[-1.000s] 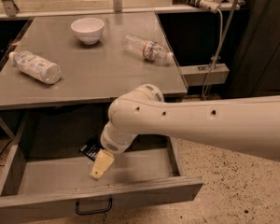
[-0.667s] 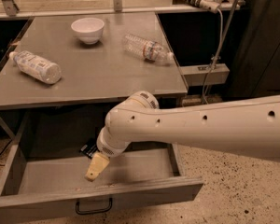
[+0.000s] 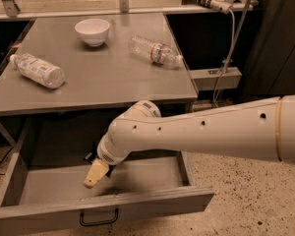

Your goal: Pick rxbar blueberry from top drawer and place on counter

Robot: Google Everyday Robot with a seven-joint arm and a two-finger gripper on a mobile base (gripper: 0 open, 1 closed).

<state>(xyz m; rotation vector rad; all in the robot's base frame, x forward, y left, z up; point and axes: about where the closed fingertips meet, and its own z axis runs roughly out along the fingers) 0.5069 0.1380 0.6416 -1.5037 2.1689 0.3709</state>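
gripper (image 3: 94, 175) down inside open drawer (image 3: 147, 205), tip low over its floor, can't tell if open or closed. rxbar (image 3: 89, 157) just behind it near drawer back, mostly hidden by wrist. table (image 3: 113, 85) above carries bowl (image 3: 92, 31), near bottle (image 3: 37, 70), far bottle (image 3: 155, 51), both lying flat

Speckled floor (image 3: 246, 195), dark wall (image 3: 278, 48), hanging cable (image 3: 229, 50)

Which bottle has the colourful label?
The bottle right of the bowl; the left bottle has a pale label. The gripper hangs inside the open drawer.
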